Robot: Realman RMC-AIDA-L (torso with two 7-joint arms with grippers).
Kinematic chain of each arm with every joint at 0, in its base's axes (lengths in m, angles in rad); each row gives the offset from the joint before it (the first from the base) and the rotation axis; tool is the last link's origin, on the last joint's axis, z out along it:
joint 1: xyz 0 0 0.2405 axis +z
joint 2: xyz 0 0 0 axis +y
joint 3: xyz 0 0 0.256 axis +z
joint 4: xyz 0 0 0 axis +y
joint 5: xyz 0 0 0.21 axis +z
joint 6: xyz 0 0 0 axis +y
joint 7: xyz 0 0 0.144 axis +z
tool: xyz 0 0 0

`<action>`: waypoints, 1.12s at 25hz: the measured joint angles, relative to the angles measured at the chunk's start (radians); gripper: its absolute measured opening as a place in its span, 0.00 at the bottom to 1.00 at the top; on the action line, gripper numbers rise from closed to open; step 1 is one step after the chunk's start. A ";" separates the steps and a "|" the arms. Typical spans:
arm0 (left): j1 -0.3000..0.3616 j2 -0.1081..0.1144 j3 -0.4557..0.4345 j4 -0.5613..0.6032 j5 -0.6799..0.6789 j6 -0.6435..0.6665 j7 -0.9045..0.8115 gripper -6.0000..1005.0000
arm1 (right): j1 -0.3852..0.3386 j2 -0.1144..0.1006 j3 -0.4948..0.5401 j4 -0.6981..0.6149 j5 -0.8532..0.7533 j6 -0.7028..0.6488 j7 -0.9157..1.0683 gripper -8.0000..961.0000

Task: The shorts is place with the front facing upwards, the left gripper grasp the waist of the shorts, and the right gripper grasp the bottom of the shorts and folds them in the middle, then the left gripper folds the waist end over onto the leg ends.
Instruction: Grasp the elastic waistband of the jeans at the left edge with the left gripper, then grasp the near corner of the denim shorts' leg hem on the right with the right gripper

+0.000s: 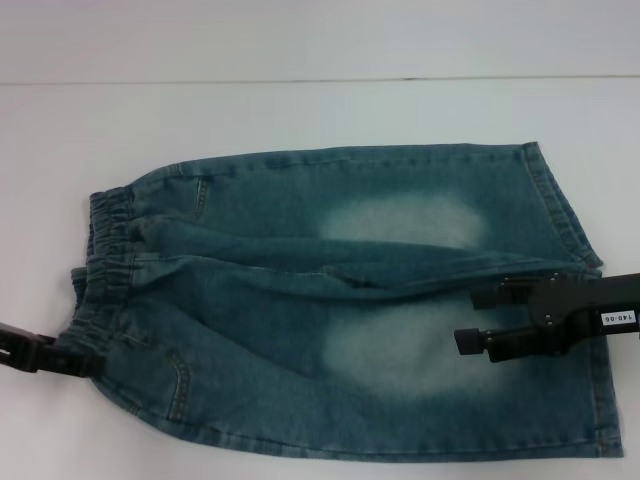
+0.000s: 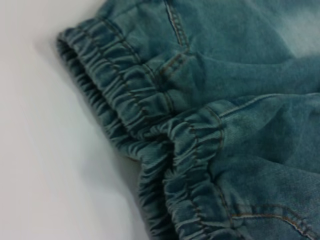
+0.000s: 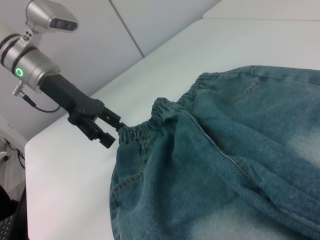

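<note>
1. Flat on the white counter (image 1: 300,110) lie the shorts (image 1: 350,300), waist (image 1: 108,255) toward the robot's left and the hems (image 1: 575,300) toward its right.
2. Pale faded patches show on both legs, and a fold of denim runs along the middle between them.
3. At the waist's near corner sits the left hand (image 3: 114,131); its fingers are open at the gathered band, though the head view shows only its dark body at the edge.
4. Close up, the left wrist view shows the ruched elastic bunched into two humps, its near part lifted off the counter.
5. Over the near leg, just inside the hems, is the right hand (image 1: 472,318), fingers parted and pointing toward the waist, with nothing between them.
</note>
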 joint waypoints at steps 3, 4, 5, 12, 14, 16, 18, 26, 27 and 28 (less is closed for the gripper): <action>-0.011 -0.007 0.023 -0.021 0.000 -0.001 0.000 0.87 | -0.002 0.000 0.004 0.001 0.001 0.000 -0.007 0.98; -0.011 -0.007 0.026 -0.022 -0.001 0.002 0.000 0.87 | -0.002 0.000 0.006 0.002 0.001 0.000 -0.008 0.98; -0.012 -0.007 0.029 -0.021 -0.003 0.011 0.000 0.87 | -0.002 0.000 0.006 0.002 0.001 0.000 -0.008 0.98; -0.018 -0.007 0.024 -0.014 -0.009 0.035 0.005 0.77 | -0.001 -0.001 0.008 0.010 0.001 0.005 -0.009 0.98; -0.017 -0.007 0.025 -0.013 -0.010 0.037 0.006 0.70 | -0.001 -0.004 0.007 0.010 0.001 0.007 -0.009 0.98; -0.016 -0.007 0.028 -0.013 -0.010 0.041 0.008 0.64 | -0.002 -0.006 0.007 0.010 0.003 0.008 -0.009 0.98; -0.015 -0.007 0.029 -0.012 -0.010 0.045 0.009 0.58 | -0.002 -0.007 0.007 0.010 0.004 0.008 -0.009 0.98; -0.021 -0.006 0.029 -0.012 -0.011 0.051 0.010 0.33 | 0.002 -0.008 0.007 0.009 0.001 0.009 -0.009 0.98; -0.025 -0.005 0.028 -0.012 -0.011 0.058 0.010 0.29 | 0.002 -0.008 0.007 0.009 0.001 0.009 -0.009 0.98; -0.029 -0.005 0.027 -0.012 -0.011 0.065 0.010 0.26 | 0.002 -0.008 0.007 0.009 0.001 0.009 -0.009 0.98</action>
